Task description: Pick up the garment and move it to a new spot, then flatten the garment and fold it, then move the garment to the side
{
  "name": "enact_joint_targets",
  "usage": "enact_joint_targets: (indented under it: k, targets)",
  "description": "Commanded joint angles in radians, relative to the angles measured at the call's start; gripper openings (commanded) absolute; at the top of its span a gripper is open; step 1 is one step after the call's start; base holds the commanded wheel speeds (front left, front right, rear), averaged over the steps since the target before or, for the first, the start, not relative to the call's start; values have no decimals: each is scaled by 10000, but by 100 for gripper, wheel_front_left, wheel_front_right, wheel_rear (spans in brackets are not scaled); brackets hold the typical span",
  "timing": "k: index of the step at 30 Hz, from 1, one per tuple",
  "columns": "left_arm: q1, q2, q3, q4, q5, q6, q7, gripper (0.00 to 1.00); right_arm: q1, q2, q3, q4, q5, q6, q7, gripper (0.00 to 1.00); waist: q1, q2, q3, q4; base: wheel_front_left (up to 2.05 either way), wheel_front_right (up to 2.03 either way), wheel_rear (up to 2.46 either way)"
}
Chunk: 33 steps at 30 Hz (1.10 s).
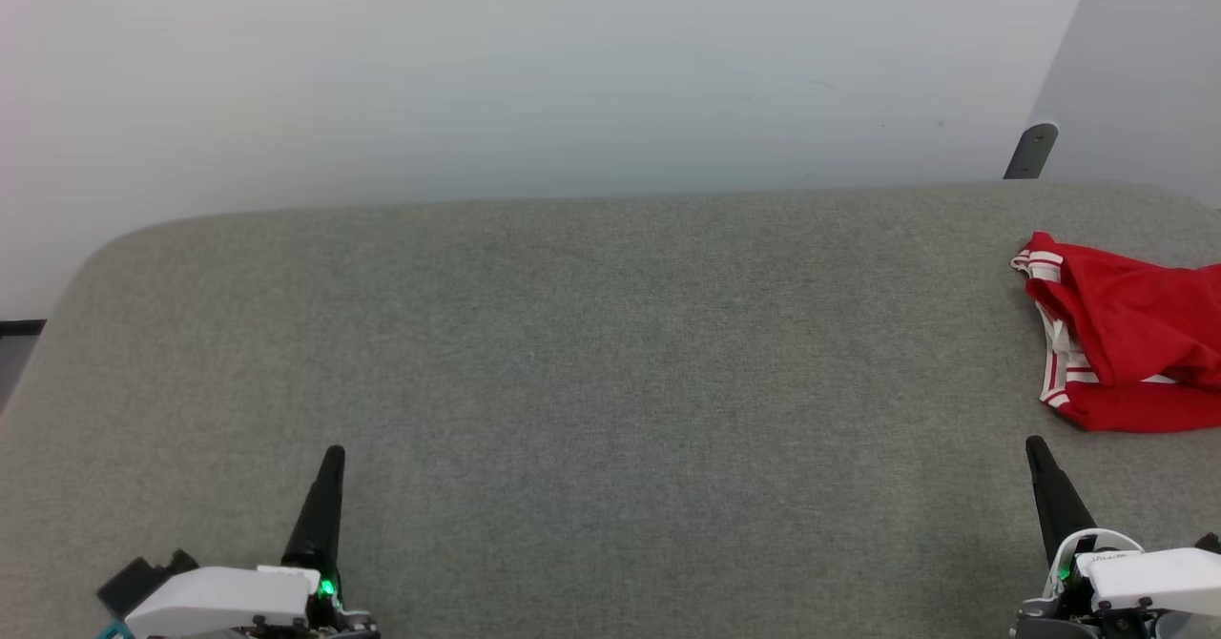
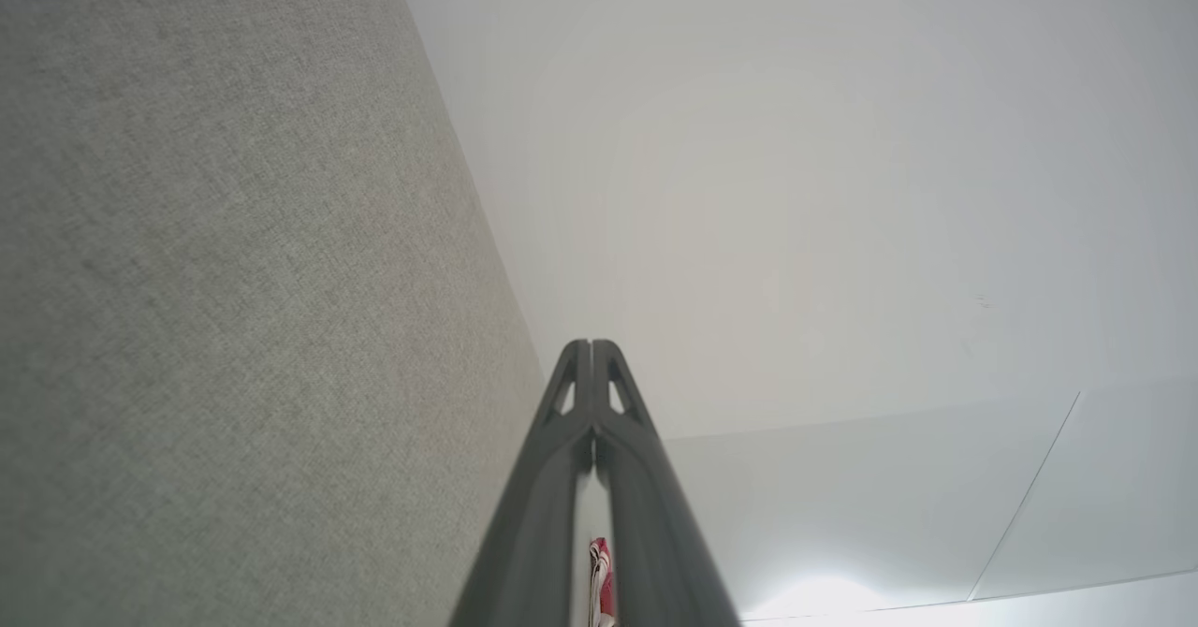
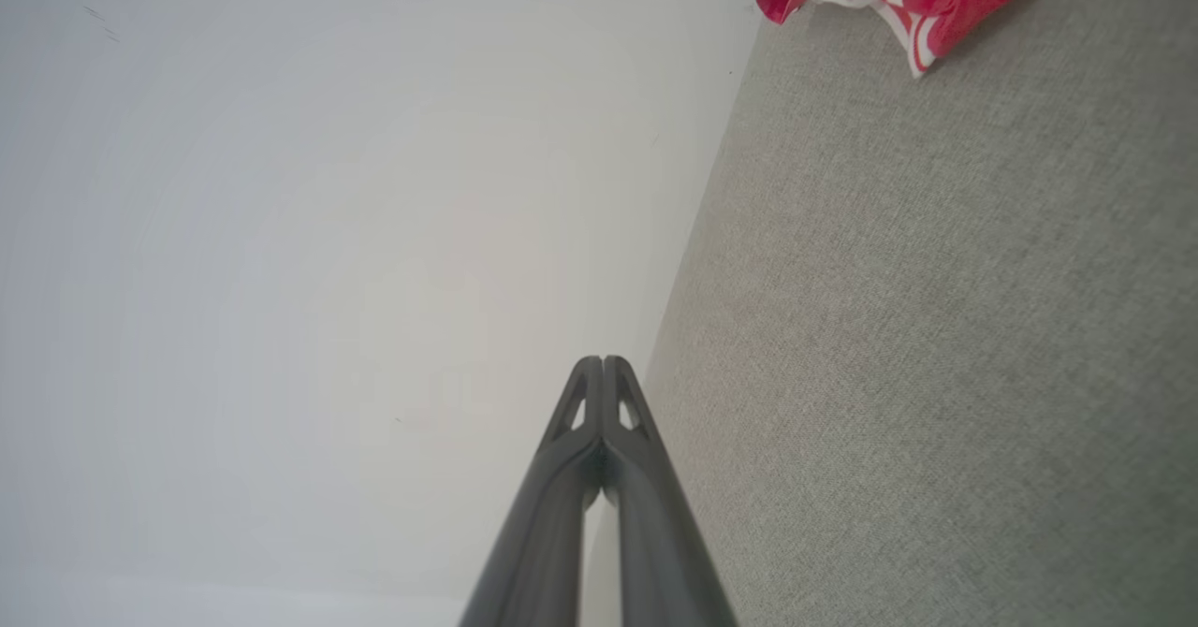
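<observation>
garment (image 1: 1135, 343) on table (image 1: 591, 334), far right edge | left gripper (image 1: 333, 456) at near left of table | right gripper (image 1: 1036, 448) at near right, before garment, not touching | grippers well apart | wall (image 1: 477, 76) behind table

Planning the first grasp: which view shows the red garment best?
The head view: the red garment lies crumpled on the table's right side, striped trim visible, partly cropped. The right wrist view catches a bunched corner at its top; the left wrist view, a sliver behind the left end effector.
</observation>
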Motion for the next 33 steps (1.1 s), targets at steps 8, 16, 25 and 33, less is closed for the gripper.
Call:
enact_joint_targets:
  k: [8, 16, 25, 33]
  targets:
    - [-257, -89, 48, 19, -651, 6, 188, 0, -186, 55, -109, -112, 712, 4, 214, 0, 0, 0, 53, -20, 0, 0, 0]
    - [-355, -175, 57, 55, -1140, 6, 331, 0, -246, 97, -150, -152, 1230, 4, 368, 0, 0, 0, 103, -38, 0, 0, 0]
    - [-460, -268, 67, 101, -1673, 7, 494, 0, -323, 141, -196, -196, 1783, 4, 513, 0, 0, 0, 159, -58, 0, 0, 0]
    - [-479, -270, 66, 104, -1711, 7, 517, 0, -270, 143, -195, -189, 1842, 4, 535, 0, 0, 0, 169, -62, 0, 0, 0]
